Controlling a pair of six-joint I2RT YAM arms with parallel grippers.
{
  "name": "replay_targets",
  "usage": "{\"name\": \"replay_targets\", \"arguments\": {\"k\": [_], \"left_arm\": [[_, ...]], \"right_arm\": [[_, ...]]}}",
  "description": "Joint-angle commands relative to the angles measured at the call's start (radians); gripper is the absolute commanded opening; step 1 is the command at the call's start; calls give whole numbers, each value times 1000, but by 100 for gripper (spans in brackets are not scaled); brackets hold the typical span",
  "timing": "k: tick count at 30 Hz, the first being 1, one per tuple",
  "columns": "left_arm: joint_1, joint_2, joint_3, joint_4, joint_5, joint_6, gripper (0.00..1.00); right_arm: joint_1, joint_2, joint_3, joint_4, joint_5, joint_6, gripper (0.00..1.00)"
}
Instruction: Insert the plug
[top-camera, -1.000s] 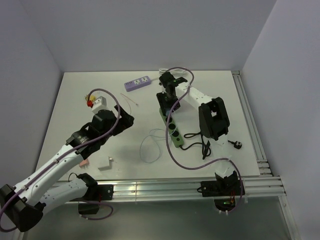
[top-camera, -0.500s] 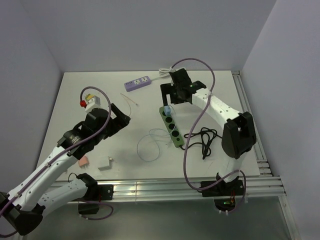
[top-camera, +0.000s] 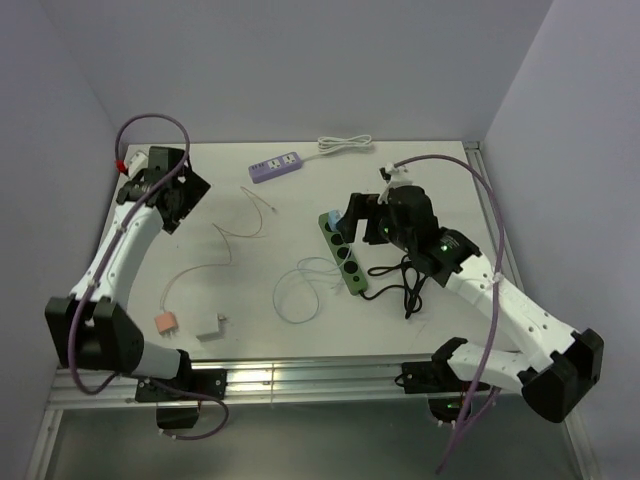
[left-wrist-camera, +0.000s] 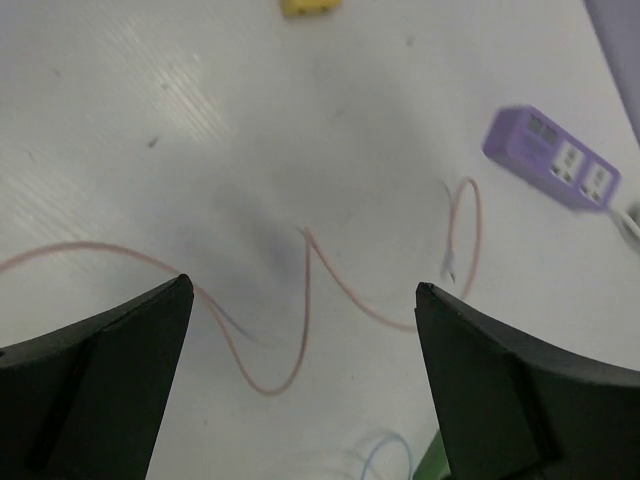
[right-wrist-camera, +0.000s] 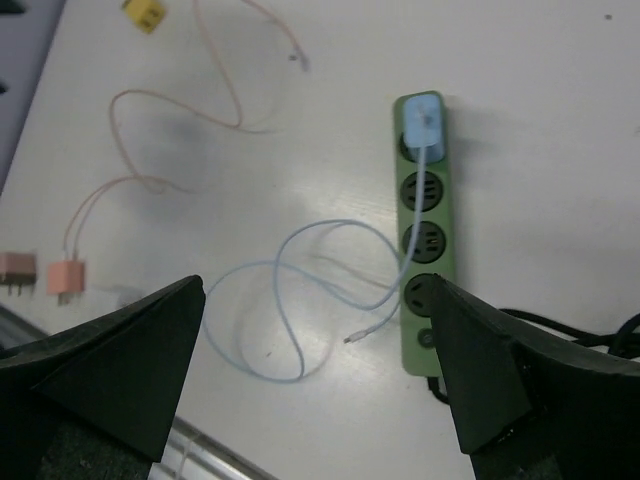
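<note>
A green power strip (top-camera: 345, 256) lies at mid table and also shows in the right wrist view (right-wrist-camera: 430, 230). A light-blue plug (right-wrist-camera: 422, 125) sits in its far end socket, with its thin blue cable (right-wrist-camera: 290, 300) looping on the table. My right gripper (top-camera: 358, 215) hovers above the strip's far end, open and empty (right-wrist-camera: 320, 285). My left gripper (top-camera: 170, 195) is at the far left back, open and empty (left-wrist-camera: 305, 290), above a pink cable (left-wrist-camera: 300, 320).
A purple power strip (top-camera: 276, 164) with a white cord (top-camera: 345, 145) lies at the back. A pink plug (top-camera: 165, 322) and a white adapter (top-camera: 210, 327) lie front left. A black cable (top-camera: 410, 285) coils right of the green strip. A yellow piece (right-wrist-camera: 145, 12) lies at the far left.
My right gripper has opened wider and lifted up from the strip. My left arm has swung to the far left back.
</note>
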Motion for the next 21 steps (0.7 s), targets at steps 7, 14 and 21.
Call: {"name": "replay_targets", "arguments": {"k": [7,14,21], "left_arm": [[139,639,554,-340,-138,-45,91],[202,823,703,-259,-120,-39,91],[268,748,479,100,47,68,89]], "right_arm": [[131,-148,-98,-7,47,-7,100],[131,-201,-172,-12,90,-28,100],[133,-187,-203,5,82,-33,100]]}}
